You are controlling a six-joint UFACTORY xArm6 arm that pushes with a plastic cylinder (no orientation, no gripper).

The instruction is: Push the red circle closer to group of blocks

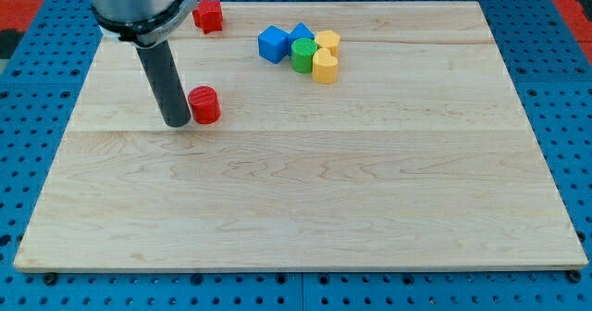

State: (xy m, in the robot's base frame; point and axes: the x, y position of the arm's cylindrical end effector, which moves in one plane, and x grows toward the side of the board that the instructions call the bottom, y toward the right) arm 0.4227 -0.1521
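Note:
The red circle [204, 105] is a short red cylinder on the wooden board, left of centre. My tip [177, 123] stands just to its left, touching or almost touching it. The group of blocks lies toward the view's top, right of the red circle: a blue cube [273, 44], a second blue block [301, 34] behind it, a green cylinder [303, 55], a yellow block [327, 42] and a yellow heart-like block [324, 67], all packed together.
A second red block [208, 16], star-like in shape, sits near the board's top edge, right of the arm's body [129, 1]. The wooden board [305, 191] lies on a blue pegboard surface.

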